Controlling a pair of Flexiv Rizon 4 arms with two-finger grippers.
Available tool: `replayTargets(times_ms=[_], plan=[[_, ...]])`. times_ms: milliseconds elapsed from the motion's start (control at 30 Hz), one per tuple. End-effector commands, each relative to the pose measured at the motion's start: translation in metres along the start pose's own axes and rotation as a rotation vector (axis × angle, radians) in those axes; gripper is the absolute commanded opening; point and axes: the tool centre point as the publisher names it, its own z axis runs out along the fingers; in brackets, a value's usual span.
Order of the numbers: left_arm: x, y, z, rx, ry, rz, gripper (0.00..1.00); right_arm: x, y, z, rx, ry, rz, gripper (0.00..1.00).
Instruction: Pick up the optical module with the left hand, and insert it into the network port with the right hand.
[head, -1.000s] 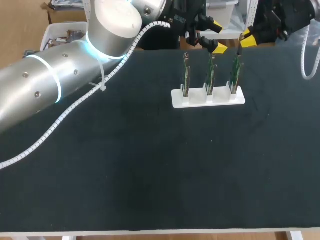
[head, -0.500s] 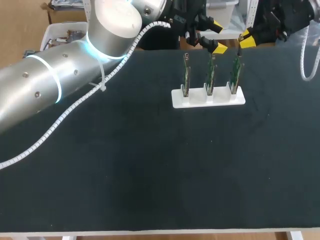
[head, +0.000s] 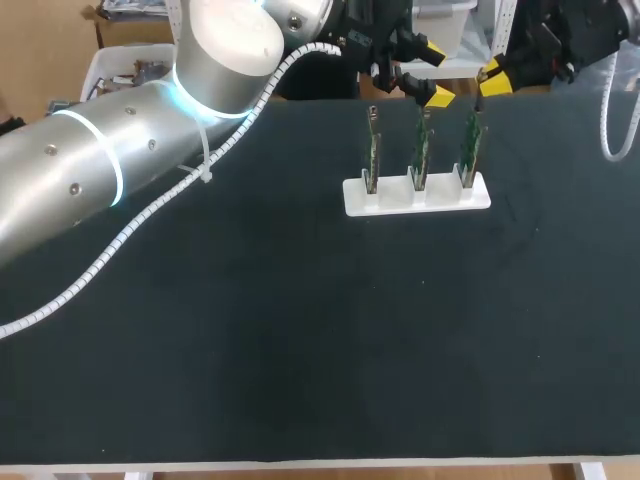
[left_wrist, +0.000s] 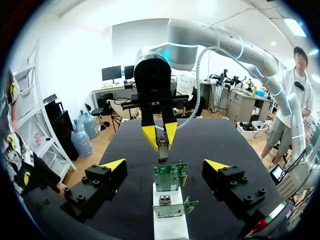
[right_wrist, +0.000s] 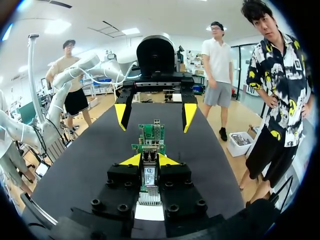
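Module (right_wrist: 149, 176) pinched in my right fingers (right_wrist: 131, 160), long axis across them, pointing down at nearest board (right_wrist: 151, 134) just below; port itself I can't make out. Left fingers (left_wrist: 114, 165) wide, empty, facing across rack (head: 415, 197) on worktop (head: 300, 330).

The table (head: 300, 330) was plain black from edge to edge. At one o'clock, the holder (head: 415, 197) was white, with its cards (head: 421, 150) green. The left arm (head: 90, 170) was silver with a pale blue glowing ring, and its coiled hose (head: 100, 265) was white. The left gripper (left_wrist: 166, 165) was black with yellow tips, and the right gripper (right_wrist: 149, 161) the same. The optical module (right_wrist: 149, 175) was silvery with a white label.
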Motion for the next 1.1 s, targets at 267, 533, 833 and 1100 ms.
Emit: replayTargets(times_ms=[267, 533, 833, 1100], plan=[[0.0006, -0.0025, -0.0003, -0.006, -0.001, 0.001, 1.0, -0.0008, -0.0077, -0.0019, -0.164, -0.007, -0.005, 0.0], [0.0006, -0.0025, -0.0003, -0.006, -0.001, 0.001, 1.0, -0.0022, -0.0086, -0.0021, -0.158, -0.01, -0.01, 0.0], [0.0006, -0.0025, -0.0003, -0.006, -0.001, 0.001, 1.0, -0.0033, -0.0088, -0.0022, -0.148, -0.021, -0.011, 0.0], [0.0006, -0.0025, -0.0003, -0.006, -0.001, 0.001, 1.0, -0.003, -0.0086, -0.0013, -0.138, -0.025, -0.009, 0.0]])
